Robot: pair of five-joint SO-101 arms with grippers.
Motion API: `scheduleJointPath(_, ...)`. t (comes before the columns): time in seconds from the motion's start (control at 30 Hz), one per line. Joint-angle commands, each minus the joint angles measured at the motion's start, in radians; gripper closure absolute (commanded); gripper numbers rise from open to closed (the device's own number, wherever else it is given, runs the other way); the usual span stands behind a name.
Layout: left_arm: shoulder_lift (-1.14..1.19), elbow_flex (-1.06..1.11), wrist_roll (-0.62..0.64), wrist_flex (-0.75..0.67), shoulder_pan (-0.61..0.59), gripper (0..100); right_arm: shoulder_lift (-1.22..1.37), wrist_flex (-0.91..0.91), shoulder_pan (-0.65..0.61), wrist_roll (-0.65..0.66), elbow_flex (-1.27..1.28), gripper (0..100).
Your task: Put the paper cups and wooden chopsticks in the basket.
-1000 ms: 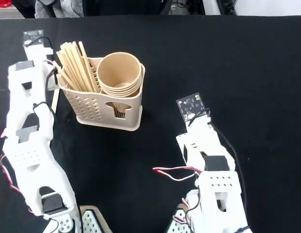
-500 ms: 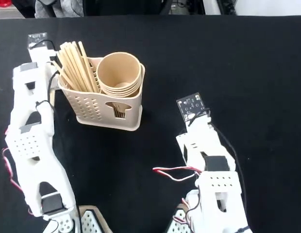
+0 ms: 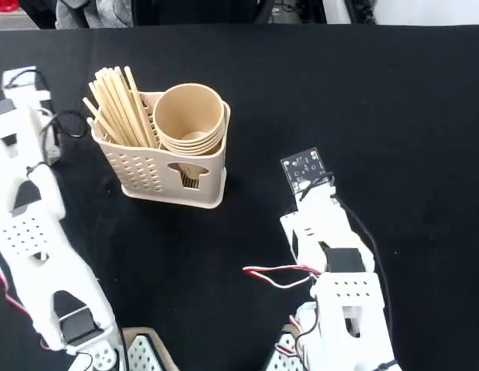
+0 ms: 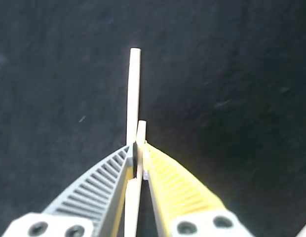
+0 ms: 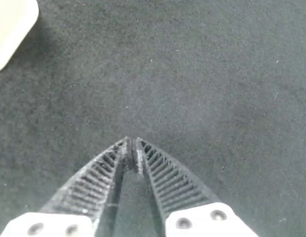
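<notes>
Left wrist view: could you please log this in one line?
left gripper shut on chopsticks | right gripper shut | cups in basket

table (image 3: 394, 93): cloth, matt, fuzzy
basket (image 3: 154, 174): plastic, smooth, perforated
cups (image 3: 189, 116): matt paper
chopsticks (image 3: 120, 100): bare wood
arms (image 3: 344, 286): hard matt plastic

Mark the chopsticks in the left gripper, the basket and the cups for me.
held chopsticks (image 4: 133, 89), left wrist view, shaft of the longer stick.
basket (image 3: 158, 174), high view, perforated front wall.
cups (image 3: 189, 114), high view, inside of the top cup.
</notes>
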Motion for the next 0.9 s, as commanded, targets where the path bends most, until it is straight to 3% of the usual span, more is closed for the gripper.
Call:
scheduleJointPath(0.0,-0.011,-0.094,-0.014,0.048,-0.033,97,-0.021,-0.017,-0.011,0.006,-0.008,98.4)
scheduleJointPath(0.13,-0.037,-0.168,-0.029,0.124,-0.039,97,-0.021,-0.017,-0.011,0.006,-0.008,98.4)
scheduleJointPath(0.3,-0.069,-0.177,0.006,0.124,-0.033,97,-0.021,-0.017,-0.011,0.006,-0.008,98.4)
scheduleJointPath(0.63,-0.091,-0.197,0.213,0.081,-0.073,97,-0.021,-0.014,-0.011,0.006,-0.008,98.4)
scheduleJointPath(0.87,-0.321,-0.321,0.226,0.203,-0.076,97,-0.021,-0.014,-0.012,0.006,-0.008,98.4)
